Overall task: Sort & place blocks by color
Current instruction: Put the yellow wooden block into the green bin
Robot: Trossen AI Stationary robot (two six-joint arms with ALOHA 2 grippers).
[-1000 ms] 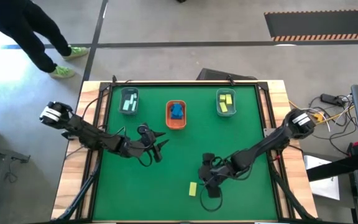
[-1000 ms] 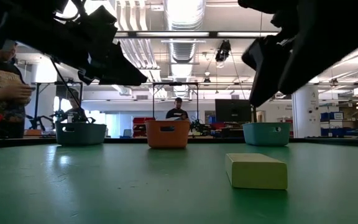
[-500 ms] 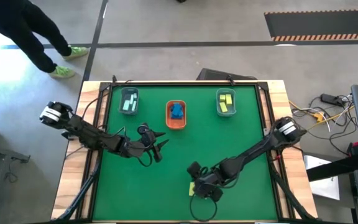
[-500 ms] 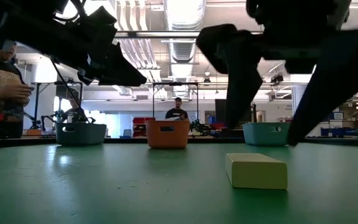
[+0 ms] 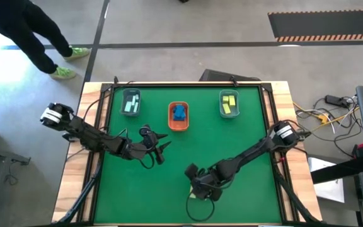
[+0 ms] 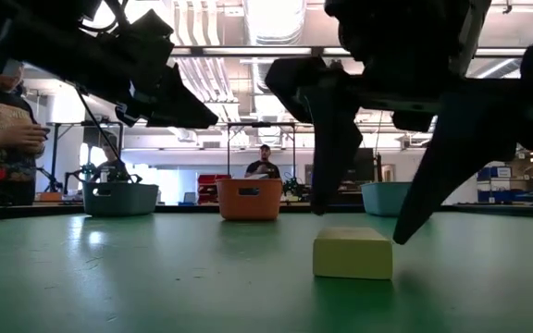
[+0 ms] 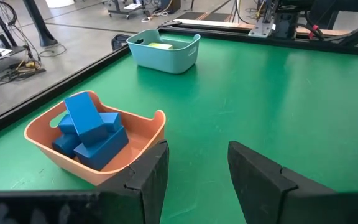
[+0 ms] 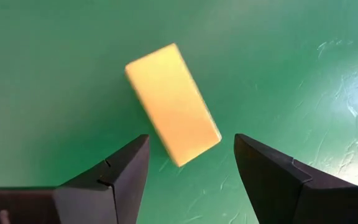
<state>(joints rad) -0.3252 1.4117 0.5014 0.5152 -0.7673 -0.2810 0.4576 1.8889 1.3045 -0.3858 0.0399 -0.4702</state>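
Right gripper [image 8: 188, 177] poised directly over the last yellow block [image 8: 173, 103], fingers spread wide!

The block lies flat on the green surface [image 5: 244, 145] near the front edge, between the two open fingers and untouched by either. Left gripper [image 5: 159, 150] hovers mid-surface just in front of the orange tray [image 5: 178, 116], fingers parted and empty. That tray holds the blue blocks [image 7: 89, 129]; mint blocks [image 5: 130, 103] sit in the left grey tray [image 5: 130, 101], yellow ones in the right tray [image 5: 229, 104].

Bright overhead light glares on the green table [image 8: 328, 74]; backlit arms are silhouettes.
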